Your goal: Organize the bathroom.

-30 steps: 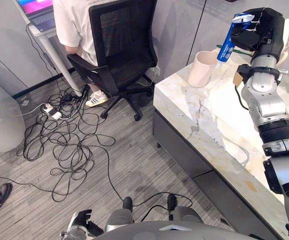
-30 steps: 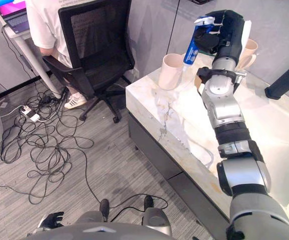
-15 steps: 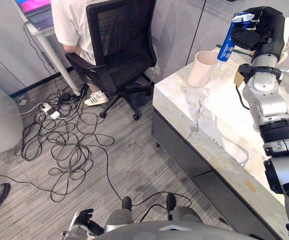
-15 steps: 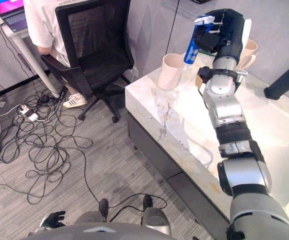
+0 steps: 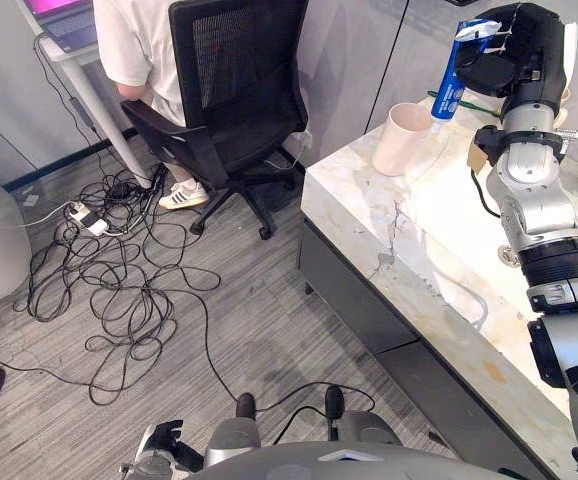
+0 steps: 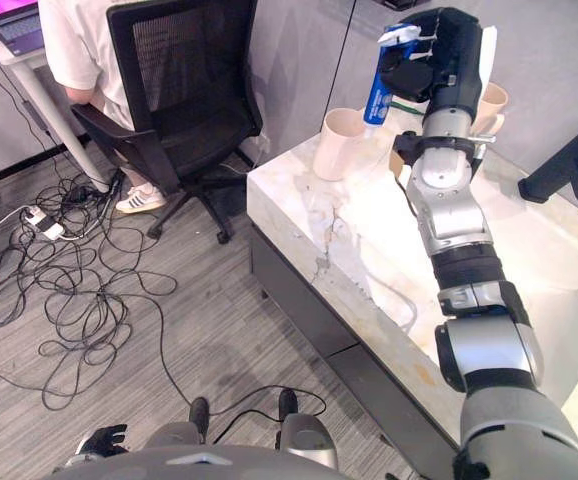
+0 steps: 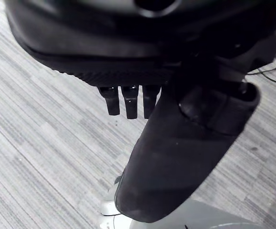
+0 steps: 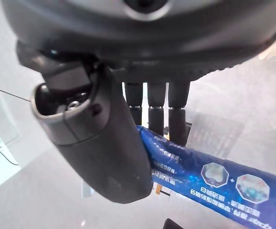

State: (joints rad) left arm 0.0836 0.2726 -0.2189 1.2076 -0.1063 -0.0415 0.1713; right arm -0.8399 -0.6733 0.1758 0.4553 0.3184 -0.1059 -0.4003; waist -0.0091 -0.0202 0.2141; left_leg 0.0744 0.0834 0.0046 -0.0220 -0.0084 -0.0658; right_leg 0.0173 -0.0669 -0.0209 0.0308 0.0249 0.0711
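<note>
My right hand [image 5: 525, 52] is raised over the back of the marble counter [image 5: 439, 235], shut on a blue toothpaste tube [image 5: 452, 76]. The tube hangs cap-down, just above and beside a cream cup [image 5: 401, 138] near the counter's far left corner. In the right wrist view the thumb and fingers [image 8: 156, 107] pinch the tube [image 8: 214, 179]. A second cream cup [image 6: 491, 100] stands behind the hand. My left hand [image 5: 159, 455] hangs low by the floor, relaxed and holding nothing.
A black faucet [image 6: 574, 165] stands at the counter's right. A black office chair [image 5: 234, 90] with a seated person [image 5: 144, 45] is to the left of the counter. Tangled cables [image 5: 119, 270] and a power strip cover the floor there.
The view has shifted slightly. My right hand has lifted the toothpaste tube a little above the cup. The left hand has not moved.
</note>
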